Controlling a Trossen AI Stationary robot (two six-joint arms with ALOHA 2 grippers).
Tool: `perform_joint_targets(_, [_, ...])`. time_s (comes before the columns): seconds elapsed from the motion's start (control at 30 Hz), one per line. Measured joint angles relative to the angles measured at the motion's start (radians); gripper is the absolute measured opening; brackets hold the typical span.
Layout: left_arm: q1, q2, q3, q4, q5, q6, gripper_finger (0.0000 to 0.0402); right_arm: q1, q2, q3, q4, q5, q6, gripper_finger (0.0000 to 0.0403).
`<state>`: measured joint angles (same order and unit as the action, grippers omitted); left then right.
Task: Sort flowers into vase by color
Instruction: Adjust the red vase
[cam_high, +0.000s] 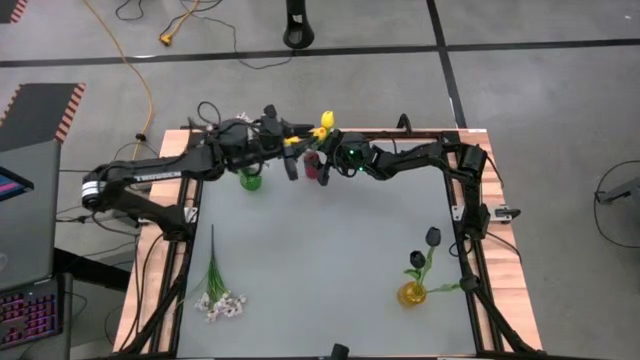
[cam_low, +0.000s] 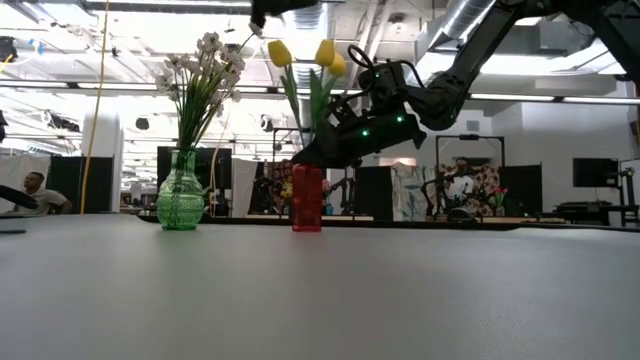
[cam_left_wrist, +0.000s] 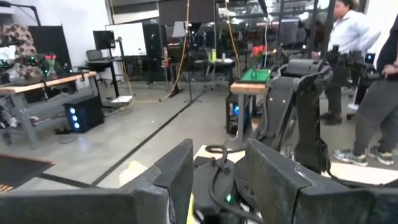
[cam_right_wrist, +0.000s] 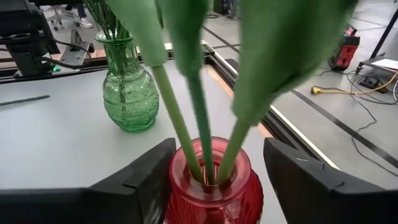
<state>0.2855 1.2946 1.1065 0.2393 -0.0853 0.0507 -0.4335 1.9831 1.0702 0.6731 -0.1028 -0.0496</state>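
Note:
A red vase (cam_high: 311, 170) (cam_low: 307, 200) stands near the table's far edge and holds three yellow tulips (cam_low: 325, 55) by their green stems (cam_right_wrist: 180, 134). My right gripper (cam_right_wrist: 211, 180) (cam_high: 318, 160) is open, one finger on either side of the vase's mouth; I cannot tell whether it touches. My left gripper (cam_left_wrist: 217, 180) (cam_high: 293, 142) is open and hovers above the tulip heads. To the left a green vase (cam_low: 180, 200) (cam_right_wrist: 127, 99) holds white blossom sprays. A yellow vase (cam_high: 412, 293) near the right edge holds dark tulips (cam_high: 432, 237). Another white spray (cam_high: 215, 290) lies flat on the table.
The two arms meet closely over the far middle of the table, and the green and red vases stand close together there. The table's middle (cam_high: 330, 250) is bare grey surface. People stand in the room beyond the table (cam_left_wrist: 354, 37).

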Motion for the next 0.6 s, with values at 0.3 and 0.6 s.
perform_joint_targets(0.3, [-0.005, -0.196, 0.001, -0.3, -0.001, 0.039, 0.0134, 0.0, 0.0, 0.0, 0.005, 0.0, -0.003, 0.0275])
perform_joint_targets(0.6, [-0.074, -0.382, 0.001, -0.696, 0.0, 0.021, 0.0134, 0.0, 0.0, 0.0, 0.006, 0.0, -0.003, 0.0276])
